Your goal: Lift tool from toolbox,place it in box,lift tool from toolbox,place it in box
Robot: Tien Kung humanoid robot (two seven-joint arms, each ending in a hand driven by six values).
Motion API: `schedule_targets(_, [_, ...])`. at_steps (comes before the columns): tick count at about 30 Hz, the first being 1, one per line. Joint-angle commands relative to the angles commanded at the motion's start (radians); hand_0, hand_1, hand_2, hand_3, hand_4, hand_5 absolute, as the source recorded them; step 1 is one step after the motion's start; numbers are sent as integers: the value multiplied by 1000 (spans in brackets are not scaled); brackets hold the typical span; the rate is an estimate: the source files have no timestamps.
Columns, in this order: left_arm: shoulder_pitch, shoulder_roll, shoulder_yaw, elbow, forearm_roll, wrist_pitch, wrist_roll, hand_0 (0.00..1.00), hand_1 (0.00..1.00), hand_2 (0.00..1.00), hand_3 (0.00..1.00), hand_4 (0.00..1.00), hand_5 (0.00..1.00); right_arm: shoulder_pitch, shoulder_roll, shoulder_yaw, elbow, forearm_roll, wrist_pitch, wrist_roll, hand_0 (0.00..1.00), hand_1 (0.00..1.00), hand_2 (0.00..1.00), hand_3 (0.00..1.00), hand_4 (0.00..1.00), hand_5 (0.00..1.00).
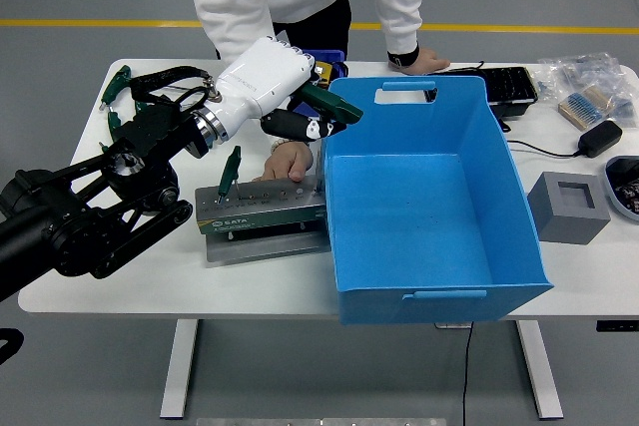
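Left hand (300, 117) reaches in from the left over the worktop (120, 276); its fingers (305, 129) are closed round a green-handled tool (332, 104). The tool's handle sticks out toward the blue box (429, 197) and sits right at the top of the box's left wall; its shaft is hidden, so I can't tell whether it is over the rim. The box interior shows bare blue floor.

Toolbox (262, 212) sits on the worktop's left half, touching or just beside the box's left wall. It is a green block on a grey base plate with a row of holes on top. One more green-handled tool (230, 169) stands tilted in a hole near its left end.

A person in a white top stands at the far edge: one hand (290, 160) rests on the toolbox's far side, the other hand (417, 59) lies flat on the worktop behind the box.

More green tools (118, 81) lie near the far left corner. Grey foam block (568, 209) sits near the right edge.
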Motion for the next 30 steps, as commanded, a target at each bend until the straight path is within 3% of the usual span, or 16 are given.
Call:
schedule_targets(6, [-35,6,47,-7,-3,-4,1,228,2,23,2,715,581,-1,0,-5,0,4,0,0,790,743,750,728,974,841])
schedule_targets(19, [-55,3,79,-1,-8,-11,10,228,2,23,2,713,577,-1,1,-6,0,3,0,-1,790,743,750,728,974,840])
schedule_targets(30, [-73,30,109,-11,-15,-37,8,229,2,24,2,711,570,-2,1,-6,0,4,0,0,790,743,749,727,974,840])
